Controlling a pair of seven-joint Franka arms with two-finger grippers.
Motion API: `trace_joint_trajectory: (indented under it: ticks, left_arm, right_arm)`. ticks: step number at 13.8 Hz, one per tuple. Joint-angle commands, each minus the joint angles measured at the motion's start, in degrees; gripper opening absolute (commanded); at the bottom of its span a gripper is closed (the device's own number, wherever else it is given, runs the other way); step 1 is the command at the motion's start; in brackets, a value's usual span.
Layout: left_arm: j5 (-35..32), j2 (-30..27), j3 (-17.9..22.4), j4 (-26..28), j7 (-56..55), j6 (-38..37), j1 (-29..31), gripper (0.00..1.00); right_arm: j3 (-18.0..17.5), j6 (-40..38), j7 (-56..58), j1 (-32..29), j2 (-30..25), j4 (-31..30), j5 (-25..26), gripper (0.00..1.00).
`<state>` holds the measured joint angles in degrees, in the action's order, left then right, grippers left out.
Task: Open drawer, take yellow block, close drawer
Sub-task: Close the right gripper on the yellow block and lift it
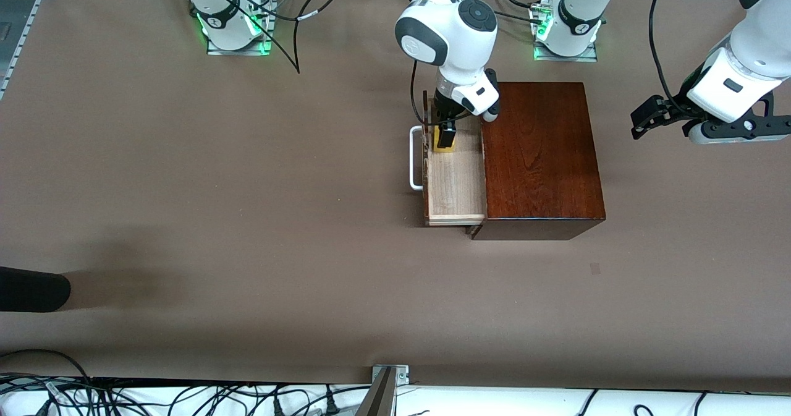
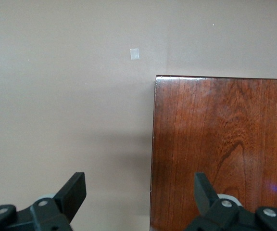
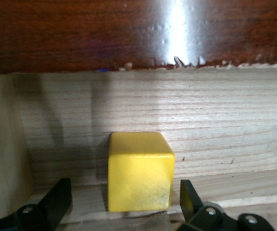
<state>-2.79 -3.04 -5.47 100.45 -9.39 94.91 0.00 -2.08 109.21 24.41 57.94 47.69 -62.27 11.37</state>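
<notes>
Right gripper [image 3: 121, 204] is down inside the pulled-out drawer [image 1: 456, 181], black fingers spread wide on either side of the yellow block [image 3: 139, 171] and gripping nothing. The block is a smooth, plain-faced cube with softly rounded edges, sitting on the drawer's pale, straight-grained wood floor between the fingertips, against the drawer wall and near one inner corner. Just above that wall runs a glossy reddish-brown board with a chipped, splintered lower edge. In the front view the right arm's wrist covers most of the block; only a yellow sliver peeks out. The drawer holds nothing else that shows, and its white U-shaped bar handle [image 1: 415, 158] sticks out toward the right arm's end of the table. Beside the drawer, the wooden box [image 1: 541, 156] gleams with a polished dark grain. Over bare brown table by the box's corner, the left gripper [image 2: 138, 195] waits, fingers wide apart, empty.
</notes>
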Motion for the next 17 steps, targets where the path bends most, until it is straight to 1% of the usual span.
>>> trace_joint_trajectory:
  ticks: [1,3,4,5,6,7,8,10,12,14,16,17]
  left_arm:
    - [0.9,-0.3,-0.2,-0.3,1.5,-0.5,0.4,1.0]
    - [0.9,-0.3,-0.2,-0.3,1.5,-0.5,0.4,1.0]
    - [0.9,-0.3,-0.2,-0.3,1.5,-0.5,0.4,1.0]
    - [0.9,-0.3,-0.2,-0.3,1.5,-0.5,0.4,1.0]
    - [0.9,-0.3,-0.2,-0.3,1.5,-0.5,0.4,1.0]
    - [0.9,-0.3,-0.2,-0.3,1.5,-0.5,0.4,1.0]
    - [0.9,-0.3,-0.2,-0.3,1.5,-0.5,0.4,1.0]
    - [0.9,-0.3,-0.2,-0.3,1.5,-0.5,0.4,1.0]
    - [0.9,-0.3,-0.2,-0.3,1.5,-0.5,0.4,1.0]
    - [0.9,-0.3,-0.2,-0.3,1.5,-0.5,0.4,1.0]
    - [0.9,-0.2,-0.2,-0.3,1.6,-0.5,0.4,1.0]
    - [0.9,-0.2,-0.2,-0.3,1.6,-0.5,0.4,1.0]
  right_arm:
    - [0.2,0.8,-2.5,0.5,2.1,2.0,0.9,1.0]
    - [0.2,1.9,-2.3,0.4,2.6,2.0,0.9,1.0]
    - [0.2,2.4,-2.3,0.3,2.8,2.0,0.9,0.94]
    - [0.2,2.7,-2.3,0.3,2.8,2.0,0.9,0.73]
    - [0.2,2.6,-2.3,0.3,2.8,2.0,0.9,0.46]
    - [0.2,2.1,-2.3,0.3,2.8,2.0,0.9,0.14]
    - [0.2,1.8,-2.2,0.3,2.4,2.0,0.9,0.0]
    - [0.4,0.1,-2.0,0.2,2.1,2.1,0.9,0.0]
    - [0.4,-1.9,-2.0,0.2,0.0,2.6,0.9,0.0]
    - [0.3,-5.3,-2.1,-0.5,-2.9,5.8,0.4,0.0]
    - [0.3,-9.4,-2.3,-2.0,-6.2,7.9,-1.7,0.0]
    - [0.3,-11.5,-2.3,-4.0,-8.4,7.9,-4.0,0.0]
